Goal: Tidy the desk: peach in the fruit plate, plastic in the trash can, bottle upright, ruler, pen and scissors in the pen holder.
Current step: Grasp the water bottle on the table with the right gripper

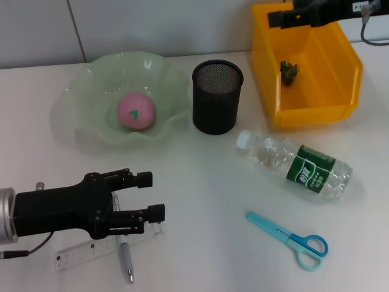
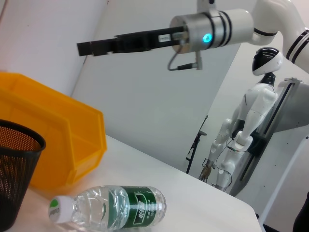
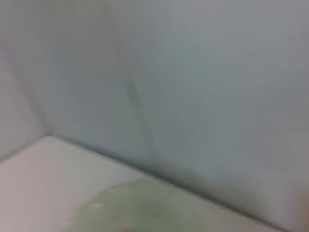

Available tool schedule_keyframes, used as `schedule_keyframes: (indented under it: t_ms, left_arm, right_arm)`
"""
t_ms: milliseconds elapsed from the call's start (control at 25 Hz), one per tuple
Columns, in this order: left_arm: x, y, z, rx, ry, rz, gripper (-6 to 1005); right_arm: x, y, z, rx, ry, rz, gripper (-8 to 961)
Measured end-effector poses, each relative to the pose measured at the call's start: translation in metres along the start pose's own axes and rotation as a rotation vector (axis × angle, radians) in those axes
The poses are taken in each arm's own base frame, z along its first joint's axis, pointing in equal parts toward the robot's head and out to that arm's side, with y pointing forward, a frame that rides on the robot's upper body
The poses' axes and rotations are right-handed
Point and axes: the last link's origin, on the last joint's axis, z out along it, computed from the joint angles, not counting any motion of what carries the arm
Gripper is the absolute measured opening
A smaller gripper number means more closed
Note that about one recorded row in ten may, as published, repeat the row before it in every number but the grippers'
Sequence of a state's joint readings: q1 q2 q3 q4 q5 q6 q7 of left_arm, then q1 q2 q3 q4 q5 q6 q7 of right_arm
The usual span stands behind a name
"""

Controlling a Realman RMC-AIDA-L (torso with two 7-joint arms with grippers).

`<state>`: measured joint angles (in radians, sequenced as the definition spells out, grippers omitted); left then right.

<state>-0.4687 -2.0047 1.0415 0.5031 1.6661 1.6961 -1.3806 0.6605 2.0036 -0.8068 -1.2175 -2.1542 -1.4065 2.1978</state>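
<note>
Near the left edge of the desk, the left gripper (image 1: 146, 194) hangs low with its fingers spread and nothing between them, right over the ruler (image 1: 91, 250) and the pen (image 1: 124, 258). The ruler lies flat and the pen lies across it near the middle, so the two touch. My guess is that one of these is the step in hand. To do it well, the jaws should straddle one item alone; the pen looks the easier first pick, since it sits on top and is thicker than the flat ruler. Close on its barrel clear of the ruler's edge, lift straight, then carry it to the holder (image 1: 217, 97) and drop it in end first.

Behind, the peach (image 1: 135, 112) already sits in the plate (image 1: 85, 91), so that part looks finished. The holder stands upright just beside the plate, with nothing seen sticking out of it. The bottle (image 1: 298, 166) lies on its side, cap toward the holder, well apart from the scissors (image 1: 292, 239) nearer the front.

At the far right, the bin (image 1: 340, 91) holds a small crumpled piece of plastic (image 1: 288, 70). The right gripper (image 2: 96, 47) hovers above the bin's back rim; its fingers are parted.
</note>
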Motion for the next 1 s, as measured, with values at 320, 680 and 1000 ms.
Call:
schedule_keyframes:
  t_ms: [320, 680, 1000]
  left_arm:
    - [0.001, 0.000, 0.001, -0.004, 0.000, 0.006, 834]
    - [0.003, 0.000, 0.003, -0.008, 0.001, 0.013, 834]
    - [0.003, 0.000, 0.004, -0.011, 0.003, 0.012, 834]
  right_arm:
    - [0.016, 0.028, -0.016, -0.196, 0.129, -0.073, 775]
    - [0.028, 0.047, -0.010, -0.166, 0.636, -0.129, 775]
    - [0.032, 0.047, 0.005, -0.040, 0.832, -0.156, 774]
